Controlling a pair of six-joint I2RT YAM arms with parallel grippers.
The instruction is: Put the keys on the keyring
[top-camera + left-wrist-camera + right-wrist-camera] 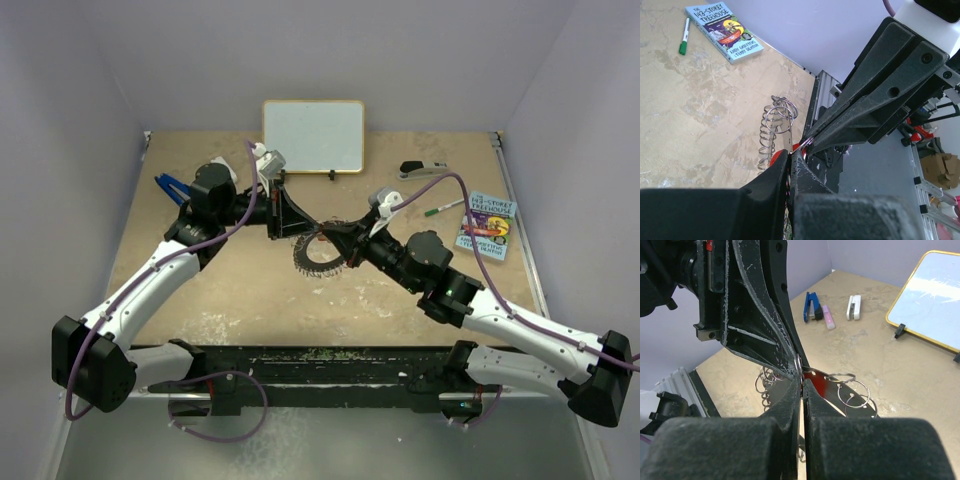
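The keyring (305, 262) is a flat grey metal ring fringed with small split rings, and it is held up above mid-table. Its far rim is where both grippers meet. My left gripper (299, 236) reaches in from the left and is shut. A red key head (773, 159) shows just beside its fingertips (782, 162), so it seems to pinch the key. My right gripper (802, 382) comes from the right and is shut on the keyring's rim, tip to tip with the left gripper (796, 365). A thin metal edge shows between its tips (809, 141). The key's blade is hidden.
A whiteboard (313, 135) stands at the back. A book (487, 226) and a green-tipped pen (443, 208) lie at the right, and a grey stapler-like tool (422, 169) lies behind them. A blue tool (170, 187) lies at the back left.
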